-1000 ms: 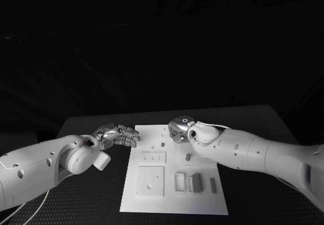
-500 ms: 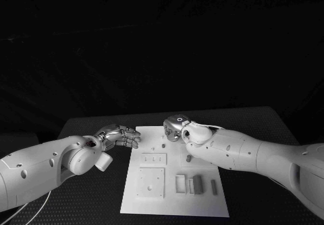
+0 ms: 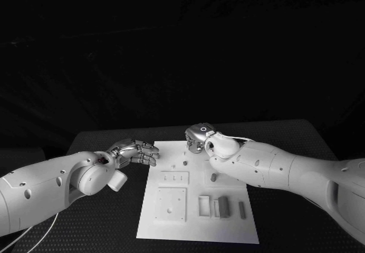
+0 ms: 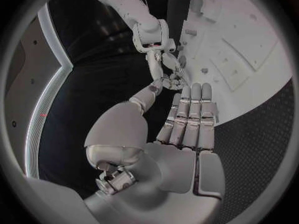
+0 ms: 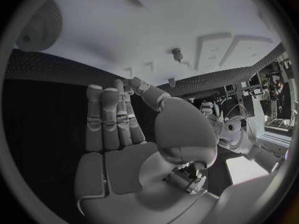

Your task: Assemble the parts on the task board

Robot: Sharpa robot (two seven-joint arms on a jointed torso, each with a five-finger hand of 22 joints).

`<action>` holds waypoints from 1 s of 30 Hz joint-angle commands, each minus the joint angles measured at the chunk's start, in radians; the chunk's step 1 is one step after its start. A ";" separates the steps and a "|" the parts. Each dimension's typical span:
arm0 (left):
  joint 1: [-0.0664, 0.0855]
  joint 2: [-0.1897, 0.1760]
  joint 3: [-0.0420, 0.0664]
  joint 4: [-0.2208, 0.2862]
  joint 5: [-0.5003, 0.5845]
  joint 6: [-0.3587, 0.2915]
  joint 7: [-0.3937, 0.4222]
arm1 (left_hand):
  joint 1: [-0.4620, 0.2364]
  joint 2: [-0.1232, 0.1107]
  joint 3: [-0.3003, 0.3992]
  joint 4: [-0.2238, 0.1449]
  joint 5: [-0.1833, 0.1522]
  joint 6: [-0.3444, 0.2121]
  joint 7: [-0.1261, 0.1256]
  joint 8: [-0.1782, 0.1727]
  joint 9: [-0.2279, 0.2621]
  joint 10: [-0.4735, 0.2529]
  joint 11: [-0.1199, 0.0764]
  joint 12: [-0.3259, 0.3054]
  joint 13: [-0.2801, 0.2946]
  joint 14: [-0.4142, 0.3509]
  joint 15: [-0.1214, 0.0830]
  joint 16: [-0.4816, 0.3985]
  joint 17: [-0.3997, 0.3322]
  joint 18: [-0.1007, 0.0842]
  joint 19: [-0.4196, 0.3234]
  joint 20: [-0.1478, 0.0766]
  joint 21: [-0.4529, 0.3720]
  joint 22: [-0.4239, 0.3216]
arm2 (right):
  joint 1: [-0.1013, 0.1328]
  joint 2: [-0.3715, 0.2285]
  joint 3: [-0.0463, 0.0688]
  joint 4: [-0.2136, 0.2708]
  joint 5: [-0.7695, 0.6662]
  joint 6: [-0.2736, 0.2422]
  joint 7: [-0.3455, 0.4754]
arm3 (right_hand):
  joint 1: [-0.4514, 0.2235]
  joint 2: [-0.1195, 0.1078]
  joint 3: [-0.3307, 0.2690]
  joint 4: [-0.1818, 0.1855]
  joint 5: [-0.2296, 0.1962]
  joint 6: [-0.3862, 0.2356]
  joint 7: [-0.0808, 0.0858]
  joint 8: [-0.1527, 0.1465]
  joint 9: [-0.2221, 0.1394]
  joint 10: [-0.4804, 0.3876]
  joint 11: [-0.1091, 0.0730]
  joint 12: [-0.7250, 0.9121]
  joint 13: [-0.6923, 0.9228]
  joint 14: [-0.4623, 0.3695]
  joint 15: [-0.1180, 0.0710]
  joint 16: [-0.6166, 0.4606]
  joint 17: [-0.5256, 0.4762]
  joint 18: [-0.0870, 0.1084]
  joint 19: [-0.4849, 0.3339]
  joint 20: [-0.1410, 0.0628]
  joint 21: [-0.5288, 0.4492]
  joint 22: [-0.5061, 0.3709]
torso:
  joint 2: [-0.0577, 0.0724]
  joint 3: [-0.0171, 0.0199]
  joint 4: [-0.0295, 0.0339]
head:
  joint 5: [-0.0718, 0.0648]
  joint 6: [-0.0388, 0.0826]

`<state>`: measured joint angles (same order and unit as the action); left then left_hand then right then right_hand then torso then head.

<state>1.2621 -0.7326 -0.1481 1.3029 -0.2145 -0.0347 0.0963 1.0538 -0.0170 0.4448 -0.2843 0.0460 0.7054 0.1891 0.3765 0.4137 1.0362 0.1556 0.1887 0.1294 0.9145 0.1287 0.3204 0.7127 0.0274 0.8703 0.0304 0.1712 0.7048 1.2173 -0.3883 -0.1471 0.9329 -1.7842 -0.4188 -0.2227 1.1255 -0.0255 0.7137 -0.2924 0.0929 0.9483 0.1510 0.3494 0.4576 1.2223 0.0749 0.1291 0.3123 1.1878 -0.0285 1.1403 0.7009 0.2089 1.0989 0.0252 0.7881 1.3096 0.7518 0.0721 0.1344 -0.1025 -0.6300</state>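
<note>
Right hand (image 3: 199, 138) shifted left over flat white task board (image 3: 199, 221); grasp unclear.

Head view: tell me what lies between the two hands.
Only bare task board with small pegs and holes separates the left hand from the right hand, in the head view.

A black table (image 3: 99, 142) with a finely dotted, textured surface fills the lower part of the head view; its far edge runs straight and its far corners are rounded. Behind it hangs a dark backdrop, almost black, with faint folds like draped cloth. The light is dim and falls mostly on the middle of the table, while its outer edges fade into shadow. In the right wrist view the same dotted table surface (image 5: 62, 67) shows as a dark grainy band
</note>
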 commanded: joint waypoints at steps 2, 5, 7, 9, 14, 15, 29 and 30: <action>0.001 0.002 0.001 0.004 0.005 0.007 0.007 | -0.008 0.001 -0.004 -0.001 0.005 0.006 0.034 -0.006 -0.001 0.003 0.002 -0.004 0.002 0.008 0.000 -0.007 0.001 0.009 0.007 -0.002 -0.006 0.002 | 0.000 0.016 0.000 -0.017 -0.019 -0.003 -0.003 | 0.003 -0.010 0.005 0.002 0.003 0.033 -0.023 0.011 0.021 0.009 -0.001 0.002 0.001 0.001 -0.008 0.007 -0.002 0.053 0.001 -0.006 0.005 0.021 | 0.000 0.0002 0.0106 | 0.001 -0.001; 0.001 0.003 0.001 0.006 0.005 0.007 0.007 | -0.008 0.001 -0.004 -0.001 0.005 0.006 0.034 -0.007 -0.002 0.003 0.002 -0.004 0.002 0.008 0.000 -0.007 0.001 0.009 0.007 -0.002 -0.006 0.002 | 0.000 0.028 0.000 -0.031 -0.020 0.001 0.001 | 0.004 -0.010 0.006 0.002 0.003 0.033 -0.023 0.011 0.021 0.009 -0.001 0.002 0.001 0.000 -0.008 0.007 -0.002 0.053 0.001 -0.006 0.005 0.021 | 0.000 0.0002 0.0114 | 0.001 -0.003; 0.001 0.003 0.001 0.008 0.005 0.007 0.007 | -0.008 0.001 -0.004 -0.001 0.005 0.007 0.034 -0.007 -0.002 0.003 0.002 -0.004 0.002 0.008 0.000 -0.007 0.002 0.009 0.007 -0.002 -0.006 0.002 | 0.000 0.034 0.000 -0.037 -0.020 0.005 0.002 | 0.004 -0.011 0.006 0.002 0.003 0.033 -0.023 0.011 0.021 0.009 -0.001 0.002 0.001 0.000 -0.008 0.007 -0.002 0.053 0.001 -0.006 0.006 0.021 | 0.001 0.0002 0.0117 | 0.001 -0.005; 0.001 0.003 0.001 0.009 0.005 0.006 0.007 | -0.008 0.001 -0.004 -0.001 0.005 0.007 0.034 -0.007 -0.002 0.003 0.002 -0.004 0.002 0.008 0.000 -0.007 0.002 0.009 0.007 -0.002 -0.006 0.002 | 0.000 0.041 0.000 -0.042 -0.014 0.014 0.004 | 0.004 -0.011 0.006 0.002 0.003 0.032 -0.023 0.010 0.021 0.008 -0.001 0.001 0.001 0.000 -0.008 0.007 -0.002 0.053 0.001 -0.006 0.006 0.021 | 0.002 0.0005 0.0132 | 0.003 -0.008; 0.001 0.005 0.001 0.009 0.005 0.005 0.007 | -0.008 0.000 -0.004 -0.001 0.005 0.007 0.034 -0.007 -0.002 0.003 0.002 -0.004 0.002 0.008 0.000 -0.007 0.002 0.009 0.008 -0.002 -0.006 0.002 | 0.000 0.047 0.000 -0.046 -0.013 0.019 0.004 | 0.004 -0.010 0.007 0.002 0.003 0.032 -0.023 0.010 0.022 0.008 -0.001 0.001 0.002 0.000 -0.008 0.007 -0.003 0.053 0.000 -0.006 0.006 0.021 | 0.006 0.0000 0.0209 | -0.003 -0.009; 0.001 0.005 0.001 0.009 0.005 0.005 0.007 | -0.008 0.000 -0.004 -0.001 0.005 0.007 0.034 -0.007 -0.002 0.003 0.002 -0.004 0.002 0.008 0.000 -0.008 0.002 0.009 0.008 -0.002 -0.006 0.002 | 0.000 0.048 0.000 -0.047 -0.013 0.020 0.004 | 0.004 -0.010 0.007 0.002 0.003 0.032 -0.023 0.010 0.022 0.008 -0.001 0.001 0.002 0.000 -0.008 0.007 -0.003 0.053 0.000 -0.006 0.006 0.021 | 0.007 -0.0002 0.0219 | -0.004 -0.010; 0.001 0.007 0.001 0.008 0.005 0.006 0.007 | -0.008 0.000 -0.004 -0.001 0.005 0.008 0.034 -0.007 -0.002 0.003 0.002 -0.005 0.002 0.008 0.000 -0.008 0.003 0.009 0.008 -0.002 -0.006 0.002 | -0.001 0.060 -0.001 -0.068 -0.013 0.033 0.002 | 0.003 -0.010 0.008 0.002 0.003 0.032 -0.023 0.009 0.022 0.008 -0.001 0.000 0.002 -0.001 -0.008 0.007 -0.004 0.053 0.000 -0.006 0.007 0.021 | 0.010 0.0005 0.0223 | -0.003 -0.014; 0.001 0.007 0.001 0.008 0.005 0.006 0.007 | -0.008 0.000 -0.004 -0.001 0.005 0.008 0.034 -0.007 -0.002 0.003 0.002 -0.005 0.002 0.008 0.000 -0.008 0.003 0.009 0.008 -0.002 -0.007 0.002 | -0.001 0.061 -0.001 -0.068 -0.013 0.033 0.002 | 0.003 -0.010 0.008 0.002 0.003 0.032 -0.023 0.009 0.022 0.008 0.000 0.000 0.002 -0.001 -0.008 0.007 -0.004 0.053 -0.001 -0.006 0.007 0.021 | 0.011 0.0006 0.0225 | -0.003 -0.014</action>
<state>1.2625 -0.7283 -0.1480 1.3085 -0.2145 -0.0351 0.0956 1.0538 -0.0170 0.4448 -0.2843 0.0460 0.7054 0.1891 0.3715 0.4130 1.0361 0.1555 0.1887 0.1299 0.9145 0.1287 0.3166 0.7151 0.0227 0.8703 0.0304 0.1711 0.7055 1.2166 -0.3301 -0.1482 0.8654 -1.7869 -0.3996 -0.2222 1.1206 -0.0411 0.7165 -0.2897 0.0919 0.9558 0.1474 0.3494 0.4576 1.2223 0.0749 0.1300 0.3144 1.1859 -0.0292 1.1443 0.6983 0.2089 1.1004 0.0273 0.7880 1.3096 0.7615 0.0721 0.1344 -0.1060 -0.6438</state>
